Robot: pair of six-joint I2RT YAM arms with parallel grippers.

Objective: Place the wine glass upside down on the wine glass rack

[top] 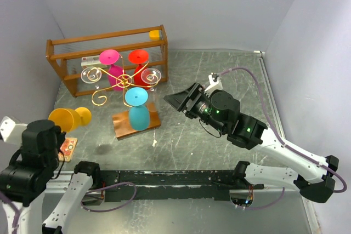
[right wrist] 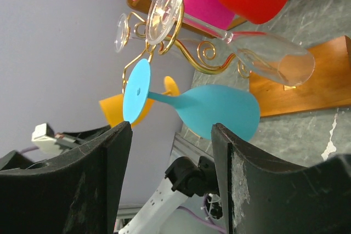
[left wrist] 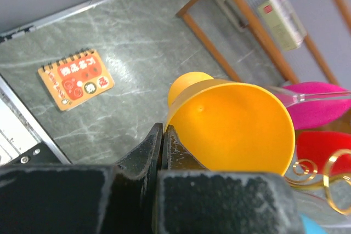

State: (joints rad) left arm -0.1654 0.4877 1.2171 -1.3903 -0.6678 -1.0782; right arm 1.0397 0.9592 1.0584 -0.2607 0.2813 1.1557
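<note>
An orange wine glass [top: 67, 118] is tilted on its side left of the rack, well above the table. My left gripper [top: 57, 127] is shut on its rim; in the left wrist view the fingers [left wrist: 163, 131] pinch the edge of the orange bowl [left wrist: 236, 130]. The gold wire wine glass rack [top: 123, 80] stands on a small wooden base [top: 155, 120]. It holds pink [top: 112, 67], red [top: 139, 58], teal [top: 138, 114] and two clear glasses upside down. My right gripper [top: 173, 101] is open and empty, right of the rack, facing the teal glass [right wrist: 216, 110].
A larger orange-brown wooden crate [top: 104, 39] stands behind the rack with a white box [left wrist: 279, 12] inside. A small orange spiral notebook [top: 68, 147] lies at the table's near left edge, also in the left wrist view [left wrist: 77, 79]. Grey walls close in left, back and right.
</note>
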